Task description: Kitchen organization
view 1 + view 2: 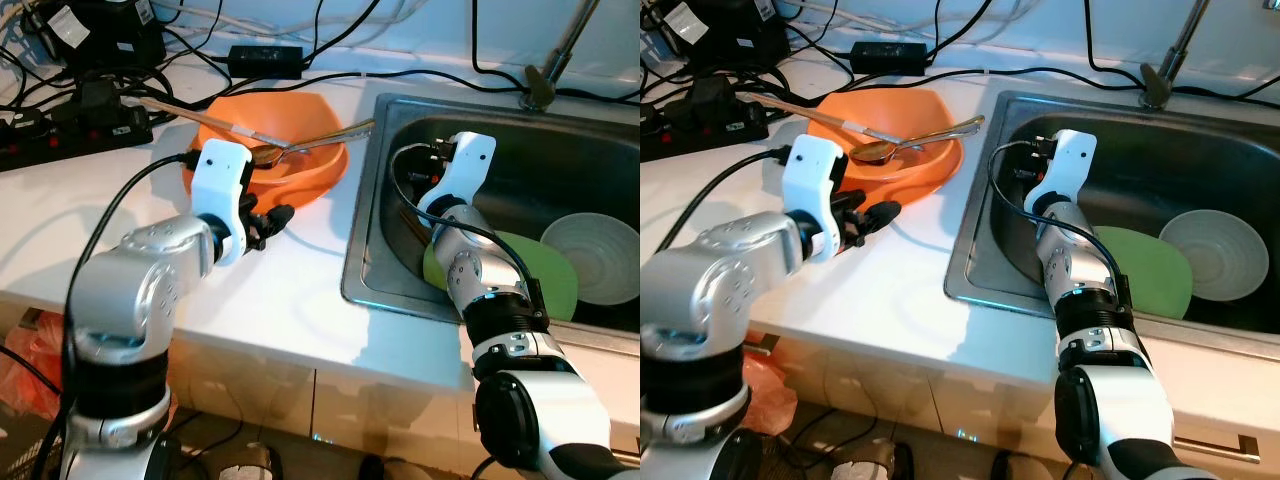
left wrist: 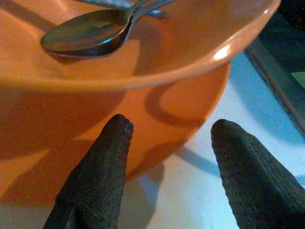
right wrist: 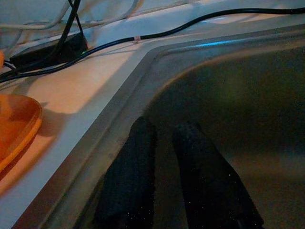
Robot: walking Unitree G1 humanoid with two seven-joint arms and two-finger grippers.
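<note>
At the far left of the white table (image 1: 300,300) we see a black power strip (image 1: 70,135) amid a tangle of cables, with a black adapter (image 1: 265,56) further back. Our left gripper (image 2: 167,157) hovers just beside the near wall of the orange bowl (image 1: 300,170), its two black fingers (image 2: 100,176) spread apart with nothing between them — one fingertip looks to be at the bowl's side, though we cannot tell if it touches. Inside the bowl lie two spoons (image 2: 90,33), their handles reaching over the rim. To the right sits the steel sink (image 1: 380,250); our right gripper (image 3: 164,143) is down inside it near its left wall, fingers close together and empty. Further right in the basin rest a green plate (image 1: 550,275) and, beside it, a pale bowl (image 1: 600,255) — away from the faucet (image 1: 545,80).
</note>
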